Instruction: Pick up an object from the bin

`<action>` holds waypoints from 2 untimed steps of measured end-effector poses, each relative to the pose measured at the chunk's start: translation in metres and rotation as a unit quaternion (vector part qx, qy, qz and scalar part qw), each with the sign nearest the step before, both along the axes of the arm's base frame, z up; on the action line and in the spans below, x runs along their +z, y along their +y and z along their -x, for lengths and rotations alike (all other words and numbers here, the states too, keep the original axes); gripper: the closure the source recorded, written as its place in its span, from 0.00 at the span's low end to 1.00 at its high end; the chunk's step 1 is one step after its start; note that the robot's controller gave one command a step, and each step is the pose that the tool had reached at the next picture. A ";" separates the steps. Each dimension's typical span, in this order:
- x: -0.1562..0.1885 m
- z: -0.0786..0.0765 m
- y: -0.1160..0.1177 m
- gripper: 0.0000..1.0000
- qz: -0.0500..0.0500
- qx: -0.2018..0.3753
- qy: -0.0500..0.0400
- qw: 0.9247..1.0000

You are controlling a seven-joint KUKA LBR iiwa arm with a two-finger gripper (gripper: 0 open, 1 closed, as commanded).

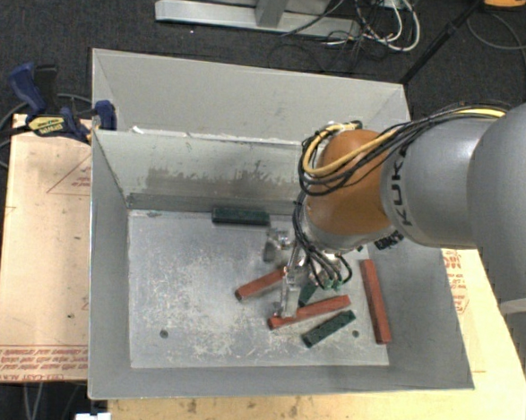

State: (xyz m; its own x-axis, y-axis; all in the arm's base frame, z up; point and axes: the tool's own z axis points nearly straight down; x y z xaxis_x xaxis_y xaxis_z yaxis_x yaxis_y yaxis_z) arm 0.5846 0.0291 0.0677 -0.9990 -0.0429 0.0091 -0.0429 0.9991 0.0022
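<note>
I had the claw (286,303) low in the bin (106,265), right of centre in the frame, under the orange wrist cover (345,192) and its cables. From this angle I could not tell whether it was open or closed, and I saw nothing that I could call held.

It stood in a small cluster of bars on the bin floor. The slanted red-brown bar (257,288) lay just to its left, with its upper end running in beside the claw. The lower red-brown bar (314,312) lay just below and to the right, with its left end at the claw's tip. I judged one of these two to be the pick, most likely the lower one, though I could not tell if there was contact.

A dark green bar (329,329) lay alongside the lower bar, close enough to be caught with it. A long red-brown bar (375,300) sat apart at the right, and a lone dark green bar (240,216) lay against the back wall, well clear.

To do this step well, I reckoned the claw should close across the chosen bar's narrow width near its middle — not on an end, where the bar would swing. It should also stay off the green neighbour, be seated low before closing, and then lift straight up.
</note>
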 end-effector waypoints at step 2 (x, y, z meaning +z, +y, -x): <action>0.003 -0.002 0.001 0.00 0.000 0.002 -0.006 1.000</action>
